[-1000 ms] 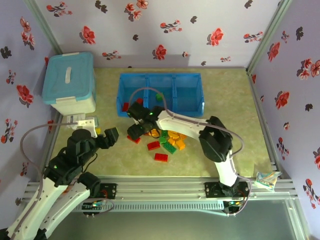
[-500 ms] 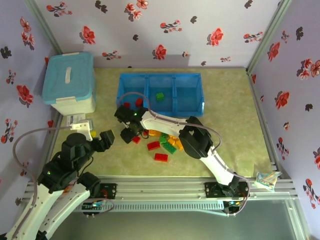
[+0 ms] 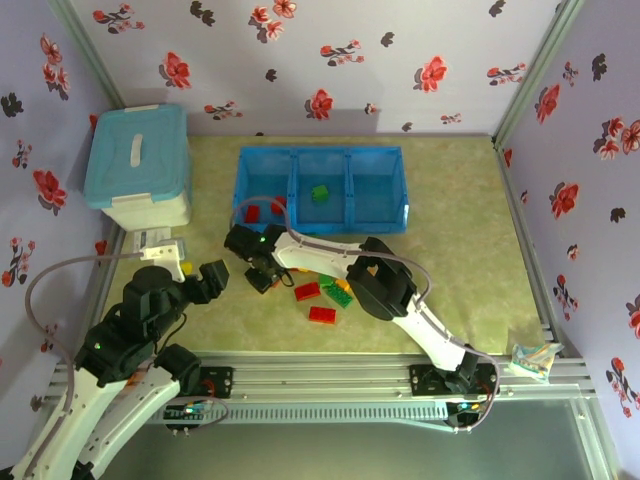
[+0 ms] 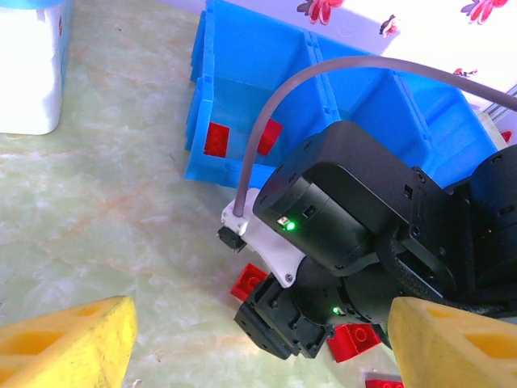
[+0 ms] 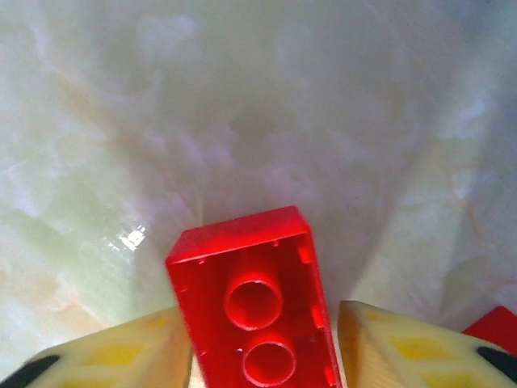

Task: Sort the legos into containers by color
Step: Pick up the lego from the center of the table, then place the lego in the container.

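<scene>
Right gripper (image 5: 263,327) closing around a red lego (image 5: 246,271)
I see it on the mat (image 3: 470,250) near the front-left corner of the blue tray (image 3: 320,151) (fingers on both sides); left gripper (image 4: 258,323) gapes wide, empty.

Floral lavender walls (image 3: 400,40) enclose a green marbled tabletop (image 3: 470,250).

overhead from behind, wrist views low, tray (image 3: 385,224) shared with left
</scene>
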### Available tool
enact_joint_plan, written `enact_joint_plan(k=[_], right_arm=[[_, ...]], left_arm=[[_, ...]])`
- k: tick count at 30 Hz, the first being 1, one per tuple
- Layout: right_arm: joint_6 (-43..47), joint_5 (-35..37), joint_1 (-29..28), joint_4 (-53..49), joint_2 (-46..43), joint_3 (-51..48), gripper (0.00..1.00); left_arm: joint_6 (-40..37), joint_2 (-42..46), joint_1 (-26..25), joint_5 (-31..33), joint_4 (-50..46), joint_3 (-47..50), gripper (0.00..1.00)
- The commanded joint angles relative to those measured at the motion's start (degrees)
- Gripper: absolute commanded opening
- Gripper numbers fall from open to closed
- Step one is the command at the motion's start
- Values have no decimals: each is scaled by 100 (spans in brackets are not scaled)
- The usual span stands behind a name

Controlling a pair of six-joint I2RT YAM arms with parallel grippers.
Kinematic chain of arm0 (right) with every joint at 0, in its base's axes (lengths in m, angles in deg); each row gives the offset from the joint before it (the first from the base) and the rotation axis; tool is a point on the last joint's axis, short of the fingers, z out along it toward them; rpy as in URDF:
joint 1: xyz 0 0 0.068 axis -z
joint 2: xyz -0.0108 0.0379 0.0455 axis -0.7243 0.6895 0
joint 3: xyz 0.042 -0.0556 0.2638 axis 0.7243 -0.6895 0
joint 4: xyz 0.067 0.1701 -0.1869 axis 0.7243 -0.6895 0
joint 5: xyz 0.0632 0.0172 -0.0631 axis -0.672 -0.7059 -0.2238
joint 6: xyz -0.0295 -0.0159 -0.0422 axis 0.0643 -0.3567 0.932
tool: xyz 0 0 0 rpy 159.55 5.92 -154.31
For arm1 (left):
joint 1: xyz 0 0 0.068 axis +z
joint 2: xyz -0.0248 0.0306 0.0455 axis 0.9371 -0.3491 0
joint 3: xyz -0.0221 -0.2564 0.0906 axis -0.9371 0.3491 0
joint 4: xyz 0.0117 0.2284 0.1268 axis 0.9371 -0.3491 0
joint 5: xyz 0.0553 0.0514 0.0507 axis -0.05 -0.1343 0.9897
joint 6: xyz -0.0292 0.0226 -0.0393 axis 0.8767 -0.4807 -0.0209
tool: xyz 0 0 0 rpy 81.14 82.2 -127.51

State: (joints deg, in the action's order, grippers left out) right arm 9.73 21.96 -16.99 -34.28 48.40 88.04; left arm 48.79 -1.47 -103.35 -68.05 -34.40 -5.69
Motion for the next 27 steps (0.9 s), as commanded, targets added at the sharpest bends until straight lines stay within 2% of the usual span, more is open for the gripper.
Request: enact_joint_plan(k=[1,2,6,11,14,19,27], right_arm=[[-11,253,-84,-275,21,231,38],[-26,272,-100,-282,-32,227,34],[-66,423,-103,-193,-418,102,31],[-31,843,-53,-42,-1025,2,31],[49,849,96,17,-1149,196,33],[52,780,448,36,-738,921,32],[60,934,909,-73,448,2853,33]], left_arm=[[84,45,38,133,-112,-151,81],[85,49,38,136,-112,-152,81],[90,27,30,127,-120,-142,81],[74,-56,40,129,-133,-167,81],[99,-108,34,112,-91,-184,81],[157,-97,30,-48,-76,-255,80],[175,-27,29,-141,-261,-389,80]])
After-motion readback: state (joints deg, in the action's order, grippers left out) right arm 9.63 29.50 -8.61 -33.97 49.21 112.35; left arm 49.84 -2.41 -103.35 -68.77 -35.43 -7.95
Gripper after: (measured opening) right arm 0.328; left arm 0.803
